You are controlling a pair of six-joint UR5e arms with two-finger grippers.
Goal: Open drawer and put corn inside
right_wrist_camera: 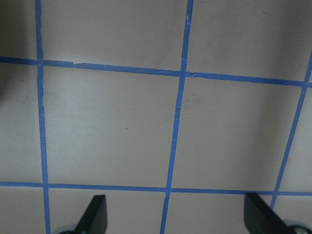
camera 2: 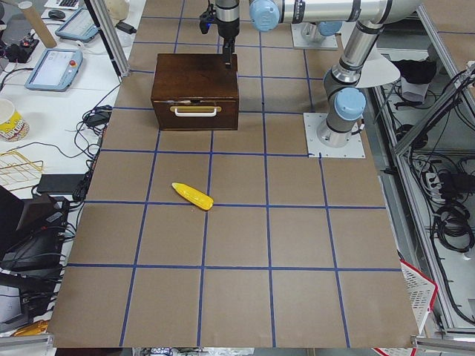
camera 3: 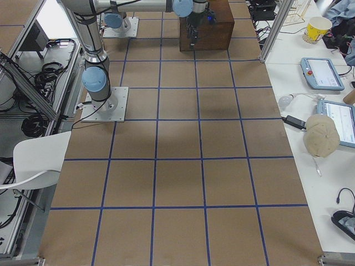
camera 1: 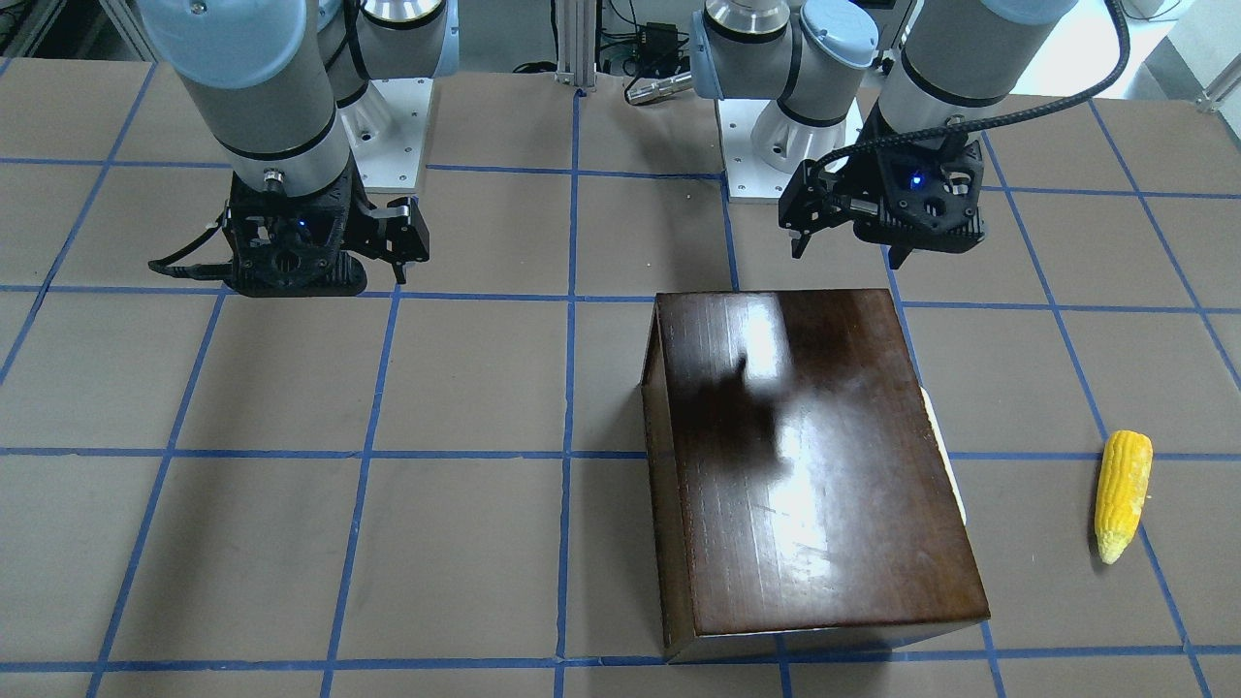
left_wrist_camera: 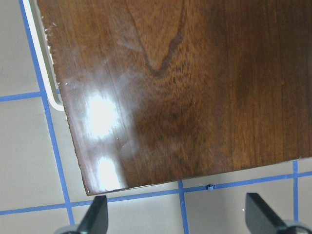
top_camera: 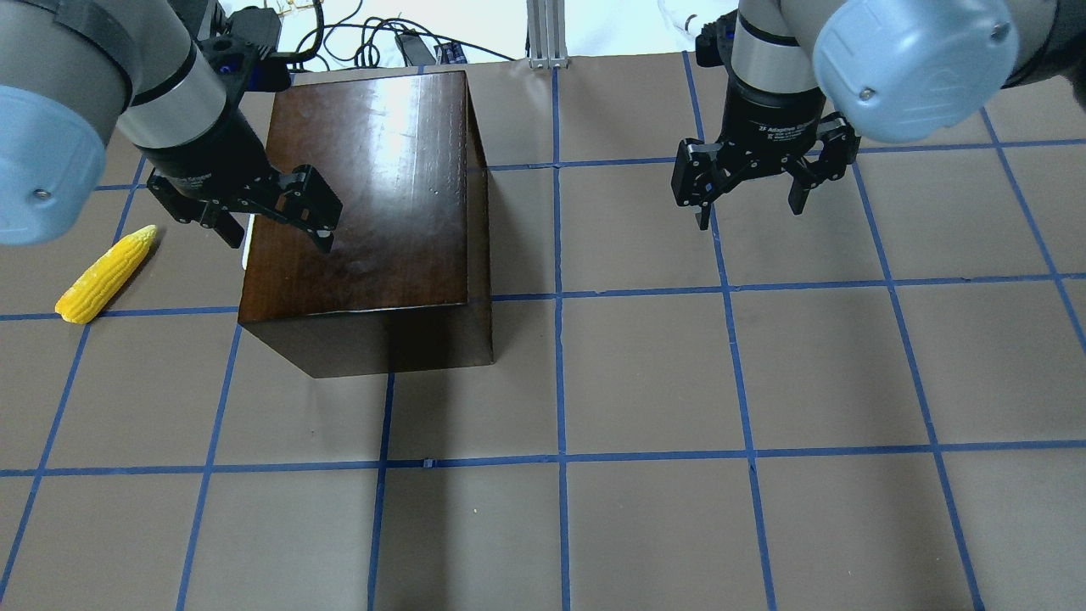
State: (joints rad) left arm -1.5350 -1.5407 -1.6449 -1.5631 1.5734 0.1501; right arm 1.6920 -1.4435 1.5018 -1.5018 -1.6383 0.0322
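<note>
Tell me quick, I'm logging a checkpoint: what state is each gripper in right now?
Left gripper: open, holding nothing, over the cabinet.
Right gripper: open, holding nothing.

The tabletop (top_camera: pixel 645 382) is a brown surface marked into squares by blue tape lines (top_camera: pixel 557 373). A glossy dark-brown wooden cabinet (top_camera: pixel 373 195) stands on its left half, close to the edge far from the robot. Its drawer (camera 2: pixel 195 111) — shut, with a pale handle — faces the tabletop's left end. A yellow corn cob (top_camera: pixel 106 273) lies flat on that side, apart from the cabinet, with its tip angled toward the far edge. Two white mounting plates (camera 1: pixel 388 136) — one under each arm — sit near the robot's edge.
</note>
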